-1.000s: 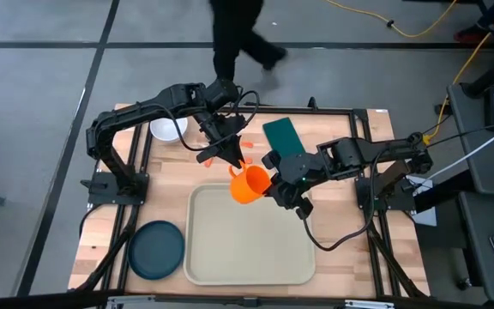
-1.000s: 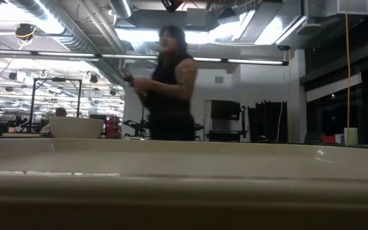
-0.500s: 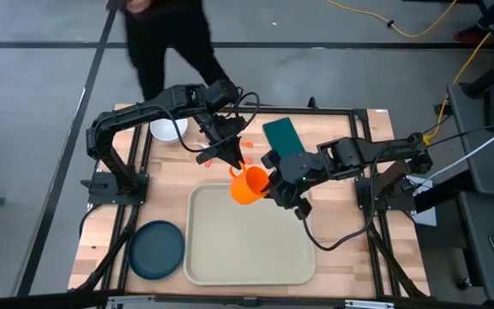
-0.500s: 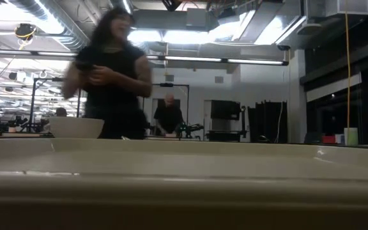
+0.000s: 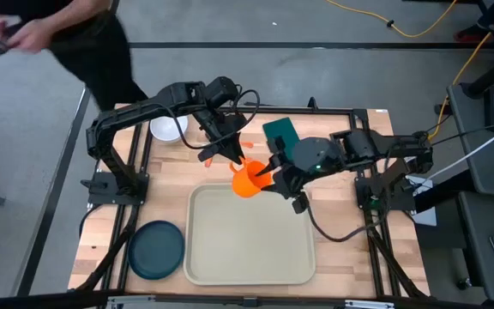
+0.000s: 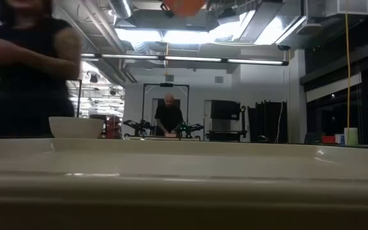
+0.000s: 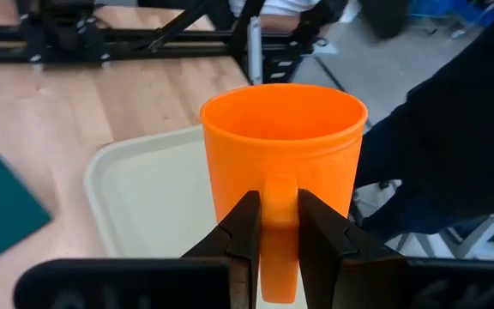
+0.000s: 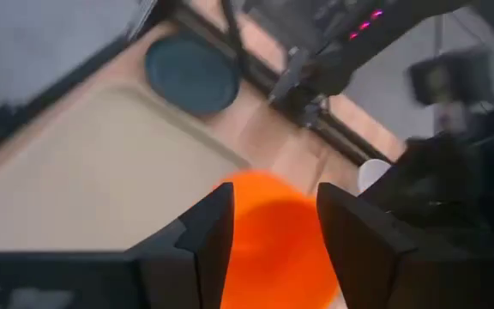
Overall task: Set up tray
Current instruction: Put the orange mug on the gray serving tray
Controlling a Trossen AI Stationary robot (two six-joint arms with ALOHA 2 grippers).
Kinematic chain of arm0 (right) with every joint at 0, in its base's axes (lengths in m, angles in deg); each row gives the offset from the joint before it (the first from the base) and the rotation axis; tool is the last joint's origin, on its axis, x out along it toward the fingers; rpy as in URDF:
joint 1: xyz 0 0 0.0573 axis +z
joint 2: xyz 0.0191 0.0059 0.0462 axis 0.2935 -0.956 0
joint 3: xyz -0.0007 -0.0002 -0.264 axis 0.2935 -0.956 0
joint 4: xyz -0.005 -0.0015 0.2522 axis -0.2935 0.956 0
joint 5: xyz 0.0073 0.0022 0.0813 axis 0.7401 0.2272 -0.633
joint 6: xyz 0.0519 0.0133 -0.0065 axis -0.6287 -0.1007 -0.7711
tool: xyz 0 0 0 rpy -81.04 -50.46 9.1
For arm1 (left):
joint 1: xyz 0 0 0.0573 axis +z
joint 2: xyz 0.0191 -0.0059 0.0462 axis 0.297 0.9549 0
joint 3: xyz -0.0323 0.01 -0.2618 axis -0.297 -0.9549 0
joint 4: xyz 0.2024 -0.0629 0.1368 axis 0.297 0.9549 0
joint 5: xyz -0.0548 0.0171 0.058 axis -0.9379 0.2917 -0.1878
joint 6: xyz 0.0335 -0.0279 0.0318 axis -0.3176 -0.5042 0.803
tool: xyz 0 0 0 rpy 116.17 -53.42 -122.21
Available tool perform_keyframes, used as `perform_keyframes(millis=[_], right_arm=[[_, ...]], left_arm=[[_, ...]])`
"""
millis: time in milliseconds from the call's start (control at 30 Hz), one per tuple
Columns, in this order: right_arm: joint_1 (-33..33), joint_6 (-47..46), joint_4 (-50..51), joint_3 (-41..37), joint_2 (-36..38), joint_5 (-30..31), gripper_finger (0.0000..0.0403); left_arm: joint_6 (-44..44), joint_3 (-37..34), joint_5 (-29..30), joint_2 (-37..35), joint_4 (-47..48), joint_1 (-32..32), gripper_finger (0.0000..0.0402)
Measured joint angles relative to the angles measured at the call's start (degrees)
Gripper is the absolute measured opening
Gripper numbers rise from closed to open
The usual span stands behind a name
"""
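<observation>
An orange cup (image 5: 247, 181) hangs in the air over the far rim of the beige tray (image 5: 247, 249). My left gripper (image 5: 234, 161) is shut on it and reaches in from the far left. My right gripper (image 5: 274, 170) is open beside the cup's right side. In the right wrist view its fingers stand wide apart with the cup (image 8: 273, 232) between and beyond them, and I see no touch. The low view shows only the cup's underside (image 6: 187, 6), high above the tray's rim (image 6: 184, 172). My left gripper pinches the cup's handle (image 7: 279, 206) between its two fingers, which slant down from the table's far side. The fingers lie on either side of the handle. The cup is lifted clear of the tray, with its open mouth (image 7: 283, 107) turned up.
A dark teal plate (image 5: 155, 249) lies left of the tray. A dark green napkin (image 5: 280, 133) lies behind my right gripper, and a white bowl (image 5: 168, 129) stands at the far left. A person (image 5: 67, 34) moves past the table's far left corner.
My right gripper has opened, let go of the cup and risen a little, turning as it went. The cup stays in the air in my left gripper. A person has walked leftward behind the table.
</observation>
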Motion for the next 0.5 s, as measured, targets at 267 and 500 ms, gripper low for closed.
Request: perform_keyframes(millis=[267,500], right_arm=[[-0.1,-10.7,0.3,8.5,0.0,9.4,0.0169],[-0.6,-16.5,3.5,10.5,0.0,13.8,0.0169]], left_arm=[[5.4,0.0,6.8,0.0,9.5,0.9,0.0038],[6.3,-1.9,10.5,-2.2,13.2,0.6,0.0038]])
